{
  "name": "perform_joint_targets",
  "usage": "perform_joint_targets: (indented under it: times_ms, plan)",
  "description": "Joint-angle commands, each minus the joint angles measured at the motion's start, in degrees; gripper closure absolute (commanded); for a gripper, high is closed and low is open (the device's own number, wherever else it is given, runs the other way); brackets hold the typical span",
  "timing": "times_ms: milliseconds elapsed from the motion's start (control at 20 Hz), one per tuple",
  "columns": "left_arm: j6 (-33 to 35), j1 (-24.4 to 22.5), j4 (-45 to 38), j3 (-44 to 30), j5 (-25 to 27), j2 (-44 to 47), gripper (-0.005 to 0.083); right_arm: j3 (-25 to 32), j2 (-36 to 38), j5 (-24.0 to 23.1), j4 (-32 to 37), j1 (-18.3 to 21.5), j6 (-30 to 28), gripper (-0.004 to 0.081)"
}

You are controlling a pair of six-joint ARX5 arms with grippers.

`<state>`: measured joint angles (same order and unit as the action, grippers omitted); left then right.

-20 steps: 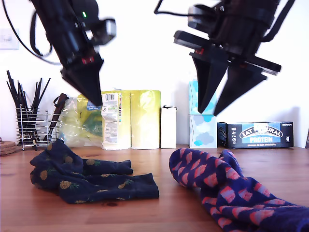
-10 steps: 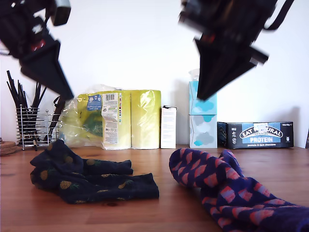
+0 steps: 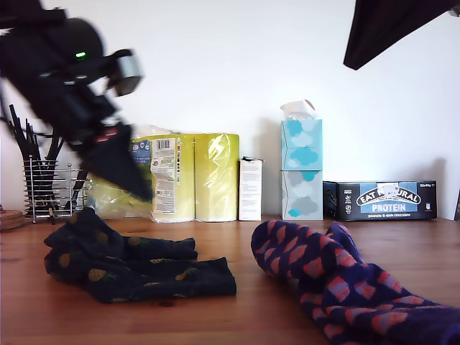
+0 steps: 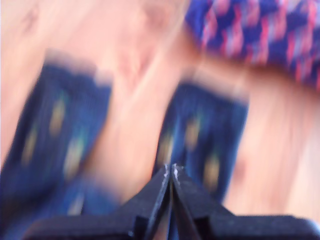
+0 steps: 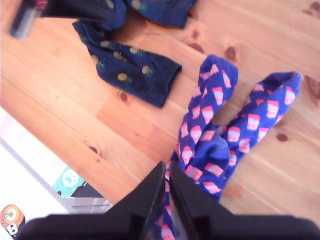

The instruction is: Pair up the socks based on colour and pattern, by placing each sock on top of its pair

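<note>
Exterior view shows my first gripper (image 3: 140, 188), pressed together and empty, dropping toward the pineapple socks (image 3: 136, 267); my second gripper (image 5: 167, 170), also closed, has lifted away, so pairing looks unfinished

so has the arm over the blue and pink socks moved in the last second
Yes. In the exterior view the arm has risen toward that view's upper right; it hung beside the tissue boxes earlier and now sits well above them.

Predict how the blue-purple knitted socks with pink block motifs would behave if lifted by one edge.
The crumpled blue-purple knitted socks with pink block motifs lie folded and bunched, so they would probably droop limply. Tangled together on the wooden table, both might rise as one. Being soft cloth, they look unlikely to roll or break.
</note>
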<state>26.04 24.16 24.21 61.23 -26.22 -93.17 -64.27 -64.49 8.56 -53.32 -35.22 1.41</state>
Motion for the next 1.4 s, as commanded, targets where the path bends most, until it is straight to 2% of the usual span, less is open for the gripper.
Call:
perform_joint_targets:
  times_ms: [0,200,550,750,950,1050,1150,1350]
  plan:
    - [-4.4,2.5,-5.4,-0.8,0.9,-2.2,0.0793,0.8,2.8,-0.2,-0.3,0.1,-0.3,0.0782]
    - [-12.2,7.4,-12.5,-0.5,5.0,-8.1,0.0793,0.8,5.7,-1.5,-2.0,0.4,-0.3,0.0782]
    - [-24.0,9.6,-12.5,-0.3,9.4,-15.0,0.0793,0.8,7.1,-3.2,-3.6,0.4,-0.4,0.0782]
    - [-28.1,10.8,-11.1,-0.3,10.5,-16.9,0.0793,0.8,7.2,-3.2,-3.6,0.4,-0.6,0.0782]
    - [-29.1,11.9,-9.9,-0.3,10.9,-18.1,0.0793,0.8,7.5,-3.1,-3.6,0.4,-1.5,0.0782]
    - [-26.2,12.7,-8.7,-0.3,8.4,-18.1,0.0793,0.8,7.5,-3.1,-3.5,0.4,-1.6,0.0782]
    - [-20.7,13.6,-3.8,-0.3,4.6,-18.1,0.0793,0.8,7.5,-3.1,-3.6,0.4,-1.9,0.0782]
    - [-7.7,16.6,11.9,-0.3,-2.7,-18.1,0.0793,0.8,7.5,-3.0,-3.4,0.4,-4.1,0.0782]
